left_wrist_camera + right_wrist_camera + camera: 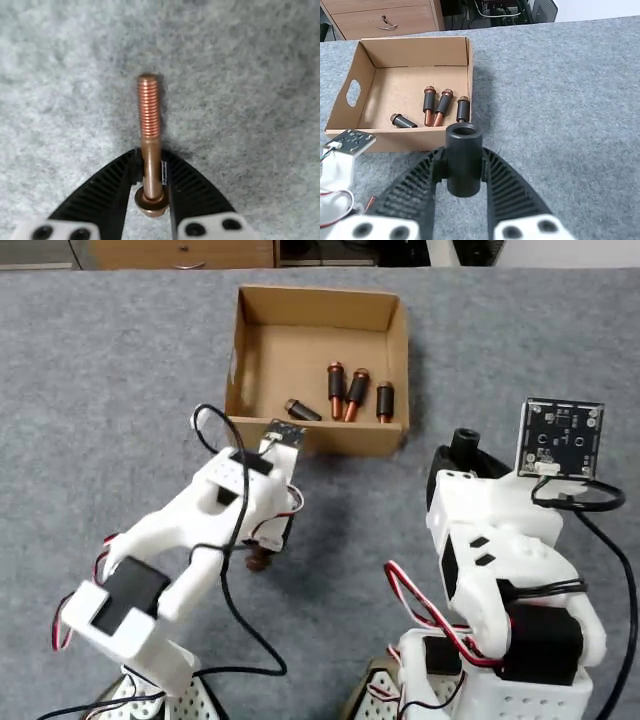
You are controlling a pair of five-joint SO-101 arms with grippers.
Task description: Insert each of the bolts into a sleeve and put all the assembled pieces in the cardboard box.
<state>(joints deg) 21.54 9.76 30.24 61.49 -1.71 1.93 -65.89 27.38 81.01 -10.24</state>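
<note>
Bolt (150,125) between left fingers (105,192) — sleeve (464,160) between right

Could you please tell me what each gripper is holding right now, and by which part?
The left gripper grips the bolt on its smooth shank just above the head; the right gripper grips the sleeve across its middle.

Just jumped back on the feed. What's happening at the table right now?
The left gripper is shut on a copper bolt, over the grey mat just in front of the cardboard box. The right gripper is shut on a black sleeve. Bolt and sleeve are not yet joined. Four assembled pieces already lie in the box.
</note>
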